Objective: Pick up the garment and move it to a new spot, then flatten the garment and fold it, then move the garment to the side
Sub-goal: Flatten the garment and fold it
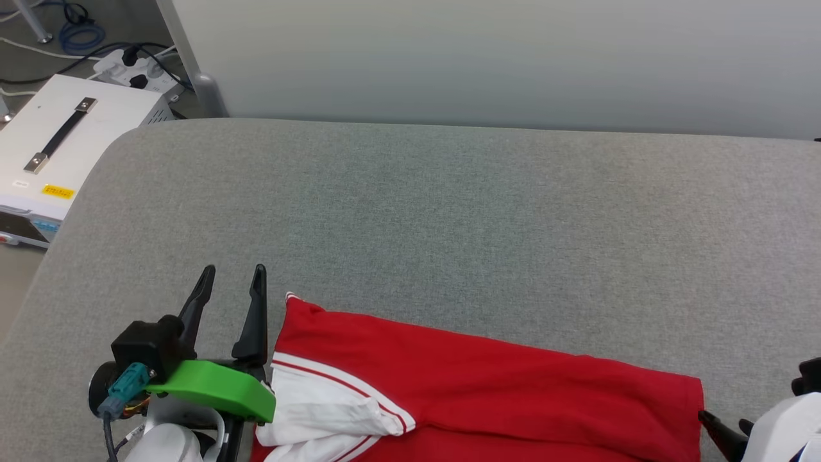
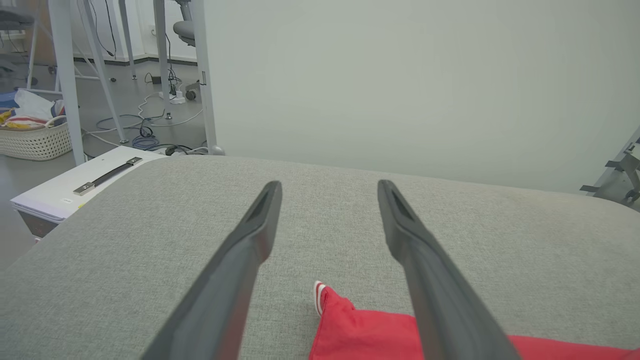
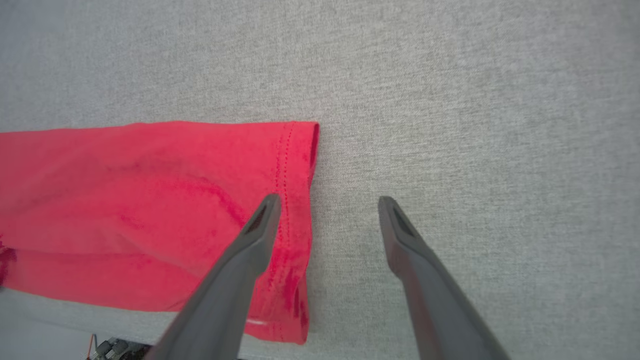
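The red jersey-knit T-shirt with white short sleeves [image 1: 487,378] lies along the near edge of the grey, coarsely woven, fabric-covered table top with a rounded corner [image 1: 449,205]. It is gathered into a long, flattish band running across the head view. Its red cloth is smooth with a few soft creases. At its left end a white sleeve [image 1: 321,404] edged with thin red stripes is crumpled over the red body. A small tip of red-striped white trim [image 1: 292,297] sticks out at the far left corner.

The left gripper [image 1: 233,269] hovers just beside that left end. Its two long, tapering dark fingers are spread wide with nothing between them, and a glossy green plastic bracket [image 1: 218,385] sits on its wrist. In the left wrist view the trim-tipped corner shows low between the fingers, on the table.

The right gripper [image 3: 328,198] is at the garment's other end, its fingers likewise wide apart and empty. One finger hangs over the straight, double-stitched red hem [image 3: 295,200], the other over bare grey weave.

Off the table's left corner stands a white, flat-topped box with a black strap handle [image 1: 58,141]. A plain pale panel [image 1: 487,58] rises behind the table.
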Controlling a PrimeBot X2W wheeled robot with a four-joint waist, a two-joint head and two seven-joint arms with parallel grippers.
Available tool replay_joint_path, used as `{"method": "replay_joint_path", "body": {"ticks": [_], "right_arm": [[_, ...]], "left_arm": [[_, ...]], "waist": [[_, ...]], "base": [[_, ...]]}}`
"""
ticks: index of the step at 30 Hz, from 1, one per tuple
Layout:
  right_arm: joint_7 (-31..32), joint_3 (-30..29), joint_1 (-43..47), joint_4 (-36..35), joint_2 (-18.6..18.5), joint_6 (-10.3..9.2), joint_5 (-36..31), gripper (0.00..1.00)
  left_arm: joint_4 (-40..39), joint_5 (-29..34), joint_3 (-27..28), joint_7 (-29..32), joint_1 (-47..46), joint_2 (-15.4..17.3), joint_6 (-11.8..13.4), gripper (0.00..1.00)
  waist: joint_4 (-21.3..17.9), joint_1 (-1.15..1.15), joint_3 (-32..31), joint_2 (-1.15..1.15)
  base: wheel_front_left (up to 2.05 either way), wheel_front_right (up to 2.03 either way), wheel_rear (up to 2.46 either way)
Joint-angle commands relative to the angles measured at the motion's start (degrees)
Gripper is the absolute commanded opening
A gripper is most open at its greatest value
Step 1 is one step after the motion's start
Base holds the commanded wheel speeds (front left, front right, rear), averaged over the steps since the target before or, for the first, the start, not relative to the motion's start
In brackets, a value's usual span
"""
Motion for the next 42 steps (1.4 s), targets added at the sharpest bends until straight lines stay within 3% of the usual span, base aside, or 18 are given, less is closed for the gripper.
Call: {"method": "replay_joint_path", "body": {"ticks": [1,15,16,17,18,19,31,42], "right_arm": [[0.4,0.7,-0.4,0.5,0.3,-0.02,-0.3,1.00],[2.7,6.7,-1.9,8.8,1.7,-0.02,2.4,1.00],[2.9,7.0,-2.0,9.0,1.8,-0.02,2.9,0.96],[2.8,7.4,-2.1,9.1,1.7,-0.02,3.2,0.45],[2.7,7.7,-2.3,9.2,1.6,-0.02,3.5,0.19],[2.4,8.0,-2.5,9.1,1.5,-0.02,3.8,0.00],[1.2,7.8,-4.1,5.2,-2.0,-0.02,4.7,0.00],[7.7,-4.1,-2.4,2.1,-4.6,-0.02,3.9,0.00]], "left_arm": [[-0.8,1.6,0.8,-0.3,0.8,-0.7,0.1,1.00],[-2.4,5.2,1.8,-0.3,1.6,-3.4,-0.3,1.00],[-2.4,5.1,1.8,-0.3,1.5,-3.5,-0.4,1.00],[-2.3,5.1,1.9,-0.3,1.5,-3.5,-0.5,1.00],[-2.2,5.2,1.9,-0.3,1.4,-3.5,-0.5,1.00],[-2.2,5.3,2.0,-0.3,1.4,-3.5,-0.4,1.00],[-2.4,5.5,2.2,1.0,3.5,-2.2,1.0,1.00],[-3.9,5.6,1.5,2.6,5.3,-1.7,2.3,1.00]], "waist": [[0.6,0.00,0.7,0.00],[2.7,0.00,4.5,0.00],[2.7,0.00,4.6,0.00],[2.6,0.00,4.7,0.00],[2.6,0.00,4.7,0.00],[2.4,0.00,4.5,0.00],[0.8,0.00,0.4,0.00],[-0.7,0.00,-1.1,0.00]], "base": [[0.00,0.00,0.00],[0.00,0.00,0.00],[0.00,0.00,0.00],[0.00,0.00,0.00],[0.00,0.00,0.00],[0.00,0.00,0.00],[0.00,0.00,0.00],[0.00,0.00,0.00]]}}
